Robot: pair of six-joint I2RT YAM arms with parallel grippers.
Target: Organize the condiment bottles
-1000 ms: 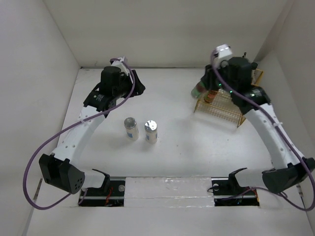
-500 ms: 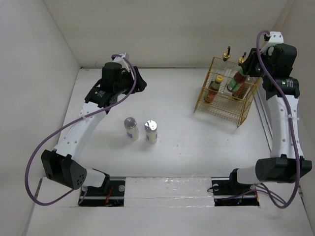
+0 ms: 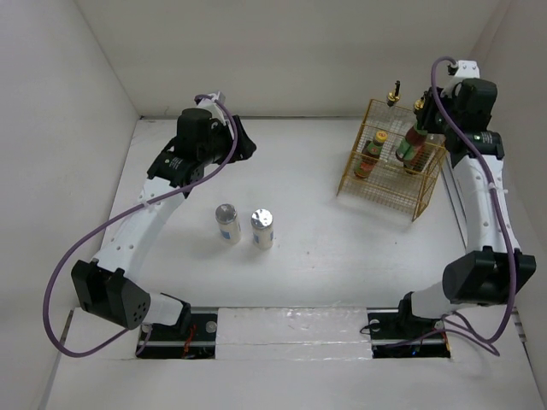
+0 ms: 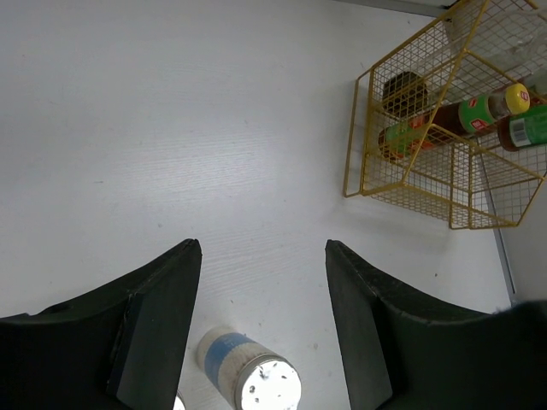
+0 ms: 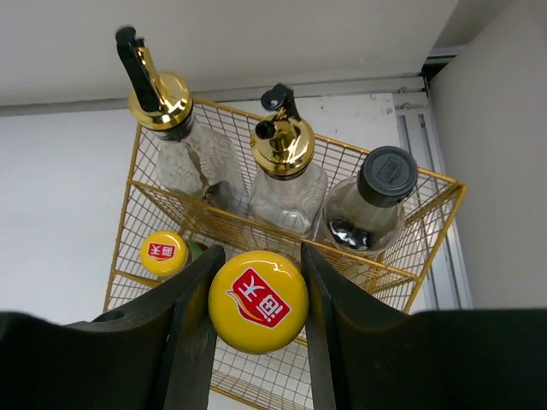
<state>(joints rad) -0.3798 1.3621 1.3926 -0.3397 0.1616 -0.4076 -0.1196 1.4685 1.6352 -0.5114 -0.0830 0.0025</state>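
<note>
White tabletop (image 3: 325, 213), far-right corner: right tool (image 5: 258, 282) clamps 1 yellow-capped sauce bottle (image 5: 258, 306) above the yellow basket (image 3: 402, 195); next, lower and release. Left tool (image 4: 261, 252) stands apart, empty, over 2 shakers (image 3: 226, 224).

Table (image 3: 291, 179) with shakers (image 3: 262, 229), basket (image 3: 385, 186)

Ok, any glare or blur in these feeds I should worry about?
Top external: even, soft light, faint shadows, no glare. Left wrist: shaker lid blown out white at the bottom edge. Right wrist: bright highlights on the gold pourers, yellow-capped bottle crisp.
</note>
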